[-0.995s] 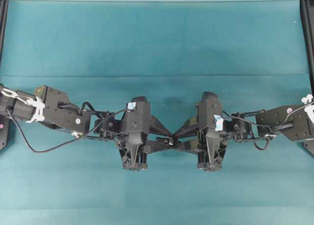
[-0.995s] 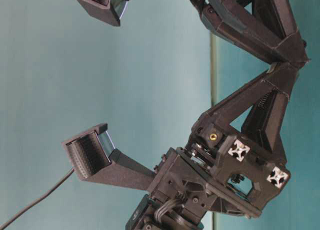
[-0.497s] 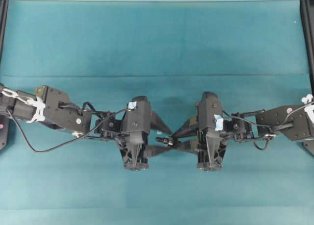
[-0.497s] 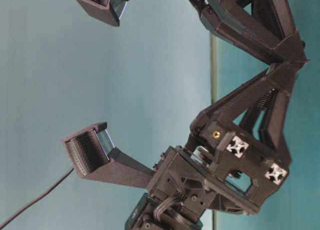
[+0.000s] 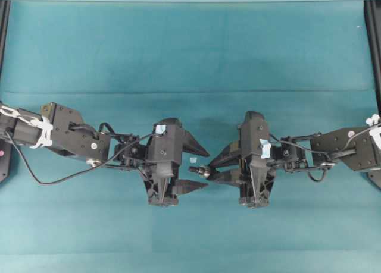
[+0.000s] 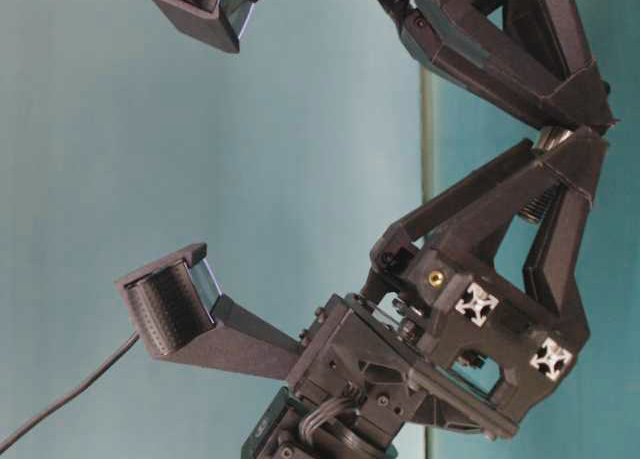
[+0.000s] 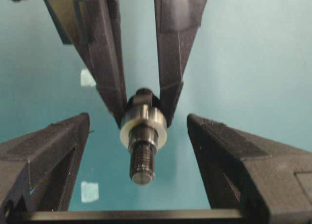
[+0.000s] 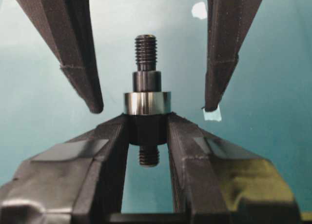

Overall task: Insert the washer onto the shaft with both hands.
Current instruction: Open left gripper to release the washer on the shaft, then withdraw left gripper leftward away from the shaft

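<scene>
The shaft (image 8: 146,53) is a dark stepped rod with threaded ends, lying level above the table. My right gripper (image 8: 147,122) is shut on its thick middle. The washer (image 8: 146,103), a shiny metal ring, sits around the shaft just beyond the right fingertips. In the left wrist view the washer (image 7: 144,130) rings the shaft (image 7: 143,163), whose threaded end points at the camera. My left gripper (image 7: 138,118) is open, its fingers (image 7: 58,146) standing to either side of the shaft without touching it. In the overhead view the left gripper (image 5: 206,168) faces the right gripper (image 5: 211,169) at the shaft (image 5: 196,169).
Small pale tape scraps (image 7: 89,191) lie on the teal cloth (image 5: 190,53) below the grippers; one such scrap (image 5: 193,160) shows between them from overhead. Black frame rails (image 5: 374,41) run down both side edges of the table.
My left gripper has opened wide, letting go of the washer, which stays on the shaft. The right gripper has not moved.
</scene>
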Tool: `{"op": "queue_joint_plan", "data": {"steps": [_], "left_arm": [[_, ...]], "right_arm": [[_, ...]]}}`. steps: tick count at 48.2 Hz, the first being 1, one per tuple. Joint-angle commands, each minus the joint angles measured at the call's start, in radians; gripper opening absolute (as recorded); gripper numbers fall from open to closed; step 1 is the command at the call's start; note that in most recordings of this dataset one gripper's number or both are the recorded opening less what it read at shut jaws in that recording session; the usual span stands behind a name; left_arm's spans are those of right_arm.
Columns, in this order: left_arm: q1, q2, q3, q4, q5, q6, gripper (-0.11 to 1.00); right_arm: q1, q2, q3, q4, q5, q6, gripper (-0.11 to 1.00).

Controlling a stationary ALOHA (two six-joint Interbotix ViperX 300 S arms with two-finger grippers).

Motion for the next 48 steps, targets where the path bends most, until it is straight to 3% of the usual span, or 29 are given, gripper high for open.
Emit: {"op": "queue_joint_plan", "data": {"steps": [1,48], "left_arm": [[0.000,-0.032,-0.005,0.002,0.015,0.002,0.87],[0.002,-0.377,0.238,0.002,0.175,-0.009,0.87]], "right_arm": [[0.000,-0.008,-0.011,-0.002,-0.009,-0.003,0.00],[0.000,-0.008,-0.011,-0.002,-0.006,-0.002,0.00]]}}
